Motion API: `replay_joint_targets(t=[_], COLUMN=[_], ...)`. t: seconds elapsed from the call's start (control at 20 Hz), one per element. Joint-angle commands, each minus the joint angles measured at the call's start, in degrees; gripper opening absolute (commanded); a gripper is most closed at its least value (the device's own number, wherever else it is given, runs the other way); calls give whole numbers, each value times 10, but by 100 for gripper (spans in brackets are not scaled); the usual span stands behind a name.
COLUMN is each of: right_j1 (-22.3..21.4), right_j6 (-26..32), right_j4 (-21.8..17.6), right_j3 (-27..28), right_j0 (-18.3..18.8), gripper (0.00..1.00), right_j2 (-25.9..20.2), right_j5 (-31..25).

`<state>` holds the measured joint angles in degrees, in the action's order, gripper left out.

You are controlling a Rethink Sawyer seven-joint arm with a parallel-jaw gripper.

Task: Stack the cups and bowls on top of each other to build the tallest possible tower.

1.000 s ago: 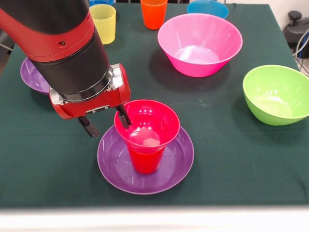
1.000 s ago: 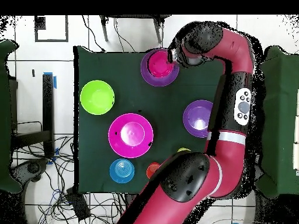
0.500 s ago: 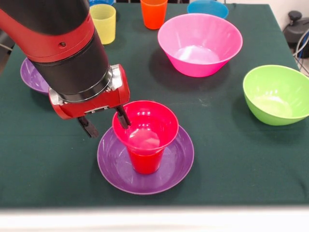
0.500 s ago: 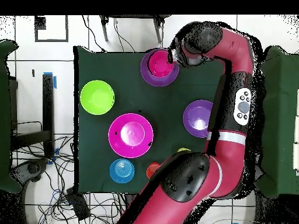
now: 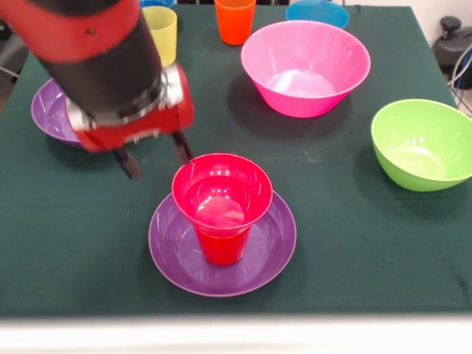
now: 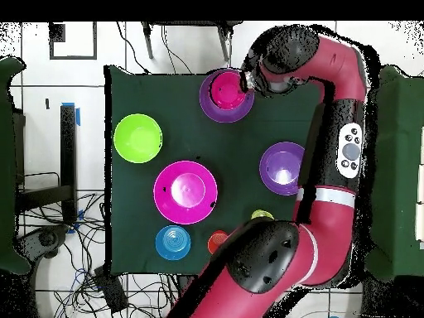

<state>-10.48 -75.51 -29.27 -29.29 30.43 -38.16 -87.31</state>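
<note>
Gripper: the red and black gripper (image 5: 155, 155) hangs well above the green table cloth (image 5: 346, 243), its two dark fingers spread apart and holding nothing.
Red cup: a glossy red plastic tumbler (image 5: 221, 206) with a red bowl stacked on it stands upright in the middle of the near purple bowl, just right of and nearer than the gripper; the right finger (image 5: 182, 146) ends close beside its rim without gripping it.
Tower base: the wide shallow purple plastic bowl (image 5: 177, 258) lies near the table's near edge, under the red cup.
Second purple bowl: a matching shallow purple bowl (image 5: 44, 110) sits at the far left, partly hidden behind the arm (image 5: 96, 51).
Pink bowl: one big glossy pink bowl (image 5: 306, 66) is on the far right side, well apart from the gripper.
Green bowl: one big lime green bowl (image 5: 422, 144) rests by the right edge.
Light blue bowl: one (image 5: 317, 11), at the far edge behind the pink bowl.
Yellow cup: one yellow tumbler (image 5: 160, 33), upright, far left.
Orange cup: one orange tumbler (image 5: 234, 18), upright, at the far edge.
Count: three cups and six bowls show clearly.
</note>
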Motion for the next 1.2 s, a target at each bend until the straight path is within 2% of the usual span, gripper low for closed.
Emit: replay_joint_targets(t=[0.05,0.4,0.5,0.65,0.75,0.95,1.2], right_j1=[-131,-268,-297,-320,-322,-323,-312], right_j6=[73,-54,-92,-143,-172,-206,-232], right_j4=[-12,14,6,-21,-38,-49,-64], right_j3=[-163,-503,-583,-666,-696,-742,-764], right_j0=[-22,15,20,14,-2,-27,-62], gripper=[100,100,100,100,100,100,100], right_j2=[76,120,129,152,178,223,280], right_j5=[-64,199,280,390,443,527,583])
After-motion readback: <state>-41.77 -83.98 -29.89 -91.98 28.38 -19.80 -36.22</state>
